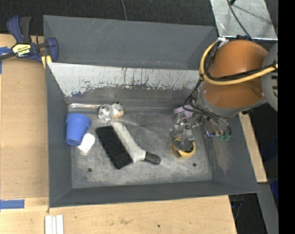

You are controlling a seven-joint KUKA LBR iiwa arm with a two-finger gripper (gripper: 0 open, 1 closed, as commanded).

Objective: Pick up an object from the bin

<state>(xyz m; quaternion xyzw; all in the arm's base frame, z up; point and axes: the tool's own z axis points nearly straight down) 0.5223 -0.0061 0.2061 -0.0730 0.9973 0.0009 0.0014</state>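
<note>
Camera view shows you the end effector set low near the right edge of the bin, just above a small yellow ring, probably lined up for a grasp. You cannot tell whether it is spread or pinching. The black brush lies well apart.

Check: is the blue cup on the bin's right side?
No, the blue cup sits at the left end of the bin, left of the black brush.

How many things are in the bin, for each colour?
Blue: 1, cup
White: 1, block
Black and white: 1, brush
Shiny: 1, lump
Yellow: 1, ring
Total: 5
</note>
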